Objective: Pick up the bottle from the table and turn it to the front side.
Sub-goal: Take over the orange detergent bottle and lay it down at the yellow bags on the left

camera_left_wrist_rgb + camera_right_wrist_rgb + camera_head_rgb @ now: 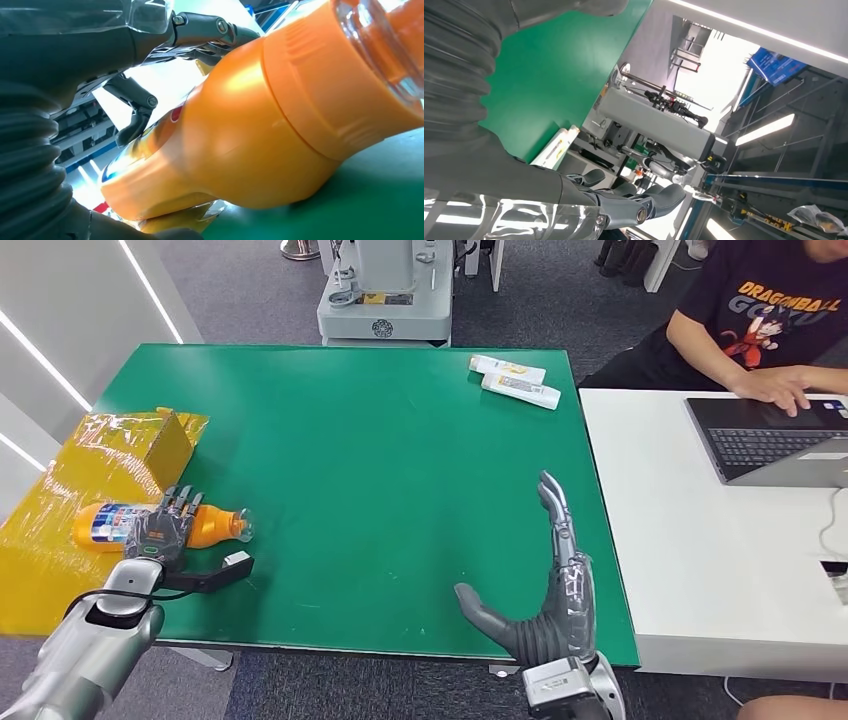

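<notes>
Head view: left hand [165,530] over bottle [205,525]

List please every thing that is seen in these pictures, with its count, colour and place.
bottle: one, orange, lying at the table's left edge, under the left hand
table: one, green, centre
white tubes: two, far right part of the green table
box: one, yellow, left edge, behind the bottle
laptop: one, grey, on the white desk at right
person: one, dark shirt, at the laptop
left robot hand: on the bottle, fingers over it
right robot hand: open, fingers straight, above the table's near right part
</notes>
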Tool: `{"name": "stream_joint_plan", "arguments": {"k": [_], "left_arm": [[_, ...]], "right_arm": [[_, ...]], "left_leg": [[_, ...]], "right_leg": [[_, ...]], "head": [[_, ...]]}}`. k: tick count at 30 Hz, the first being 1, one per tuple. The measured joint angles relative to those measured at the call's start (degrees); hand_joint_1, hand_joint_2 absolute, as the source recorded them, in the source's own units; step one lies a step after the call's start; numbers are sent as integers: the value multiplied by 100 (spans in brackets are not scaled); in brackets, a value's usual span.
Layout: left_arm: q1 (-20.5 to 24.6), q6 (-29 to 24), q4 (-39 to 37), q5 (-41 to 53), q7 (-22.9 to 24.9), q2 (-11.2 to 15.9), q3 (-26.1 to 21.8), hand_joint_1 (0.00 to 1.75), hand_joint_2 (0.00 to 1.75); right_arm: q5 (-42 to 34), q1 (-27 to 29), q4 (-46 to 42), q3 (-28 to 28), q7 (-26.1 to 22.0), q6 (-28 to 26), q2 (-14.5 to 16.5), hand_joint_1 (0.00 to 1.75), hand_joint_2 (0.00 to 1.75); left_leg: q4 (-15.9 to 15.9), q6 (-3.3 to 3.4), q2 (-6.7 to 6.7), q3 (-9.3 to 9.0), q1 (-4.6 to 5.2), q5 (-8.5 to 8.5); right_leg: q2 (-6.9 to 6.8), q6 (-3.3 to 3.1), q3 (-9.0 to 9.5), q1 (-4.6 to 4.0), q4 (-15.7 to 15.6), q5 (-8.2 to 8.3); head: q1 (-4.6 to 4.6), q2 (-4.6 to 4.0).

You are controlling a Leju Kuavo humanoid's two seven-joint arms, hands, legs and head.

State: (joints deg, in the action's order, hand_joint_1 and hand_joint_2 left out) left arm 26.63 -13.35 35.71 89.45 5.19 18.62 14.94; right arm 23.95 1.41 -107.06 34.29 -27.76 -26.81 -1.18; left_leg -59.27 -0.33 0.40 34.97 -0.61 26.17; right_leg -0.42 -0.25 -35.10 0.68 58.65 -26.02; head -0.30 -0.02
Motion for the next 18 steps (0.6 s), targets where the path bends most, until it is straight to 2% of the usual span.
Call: {"name": "stream_joint_plan", "arguments": {"k": [8,18], "left_arm": [[-182,-74,196,-181,-49,17,-276,0,175],[-752,-40,1577,-420,-366,338,-707,0,175]], "right_arm": [[27,20,-5,-3,-17,-34,0,0,175],[-17,71,-11,-4,-71,-80,0,0,175]], "left_leg": [[0,0,1,0,0,0],[0,-5,2,3,-1,3]], "right_leg": [[2,-1,-2,0,0,0],[3,-1,-6,-1,-1,-1]], "head": [[-1,0],[-1,0]]}}
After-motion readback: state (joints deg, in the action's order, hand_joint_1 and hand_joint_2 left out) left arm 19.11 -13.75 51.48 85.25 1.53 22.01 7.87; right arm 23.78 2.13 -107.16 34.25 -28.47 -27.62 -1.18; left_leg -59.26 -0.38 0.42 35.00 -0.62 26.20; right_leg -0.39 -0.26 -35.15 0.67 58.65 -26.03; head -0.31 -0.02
